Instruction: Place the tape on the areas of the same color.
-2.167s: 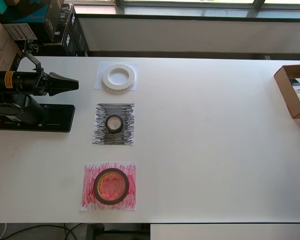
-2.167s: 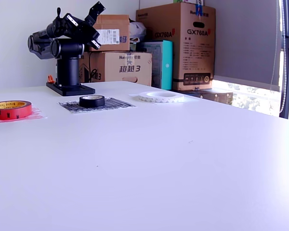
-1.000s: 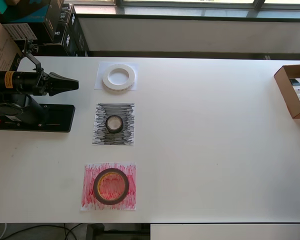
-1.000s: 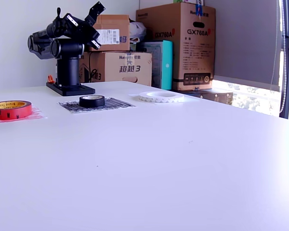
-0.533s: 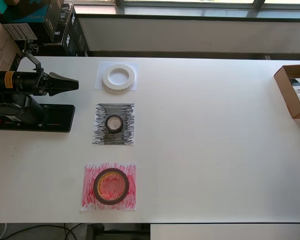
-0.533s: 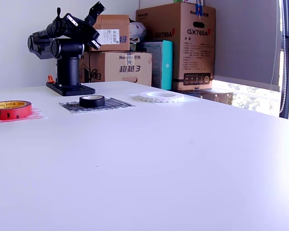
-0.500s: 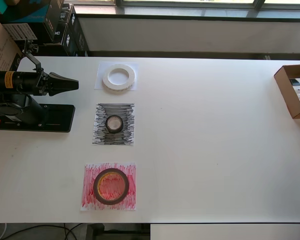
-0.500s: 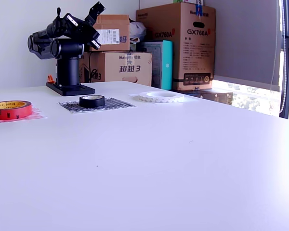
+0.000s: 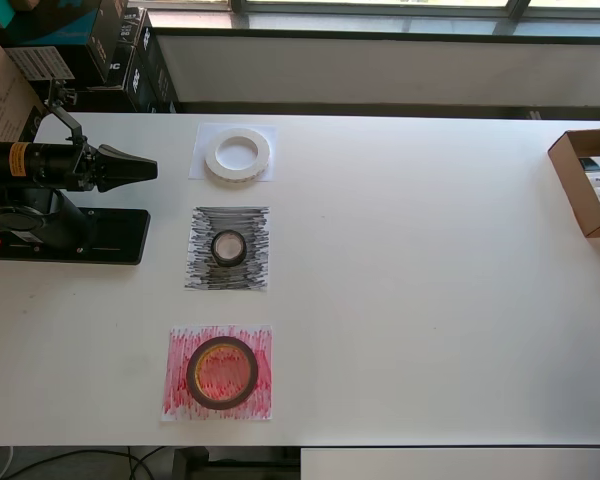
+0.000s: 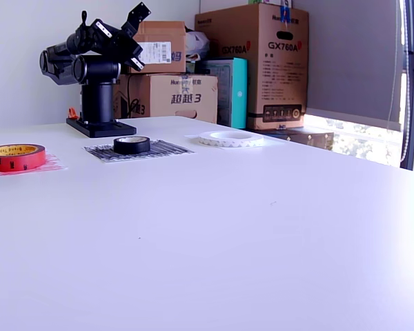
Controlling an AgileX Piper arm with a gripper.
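We see three tape rolls lying flat on a white table (image 9: pixel 430 270), each on a matching paper sheet: the white translucent roll (image 9: pixel 237 157) on the plain white sheet (image 9: pixel 200 170), the small black roll (image 9: pixel 229 247) on the black-scribbled sheet (image 9: pixel 200 262), the dark red roll with the yellowish core (image 9: pixel 221 372) on the red-scribbled sheet (image 9: pixel 177 395). The black arm's gripper (image 9: pixel 140 168) hangs folded above its base (image 9: pixel 100 240), well apart from the rolls, empty, its tips drawn together. An open cardboard box (image 9: pixel 570 190) sits at the overhead view's right edge.
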